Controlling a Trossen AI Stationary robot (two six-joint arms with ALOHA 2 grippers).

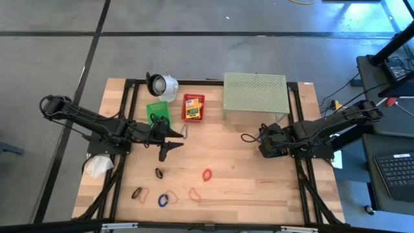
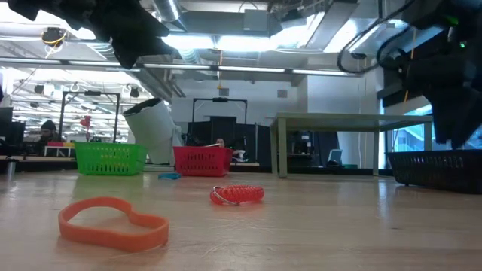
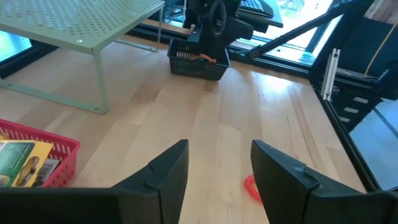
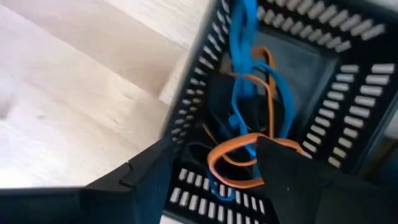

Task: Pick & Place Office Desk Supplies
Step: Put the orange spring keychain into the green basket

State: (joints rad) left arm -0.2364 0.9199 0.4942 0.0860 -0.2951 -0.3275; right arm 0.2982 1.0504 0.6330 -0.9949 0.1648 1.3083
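While the right gripper (image 4: 211, 180), fingers spread, hangs over the black basket (image 4: 348, 56) at frame right, loose bands lie lower centre, nearer the left gripper (image 1: 173, 144), also spread, empty

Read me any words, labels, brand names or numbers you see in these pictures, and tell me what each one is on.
No text can be read in any view.
Crayon box in the red basket: printing on its yellow-and-green face, too blurred to read.
Same box from above: too small to read.
Green shelf, black basket, green basket: no labels show.
Room behind the table: no sign can be made out.
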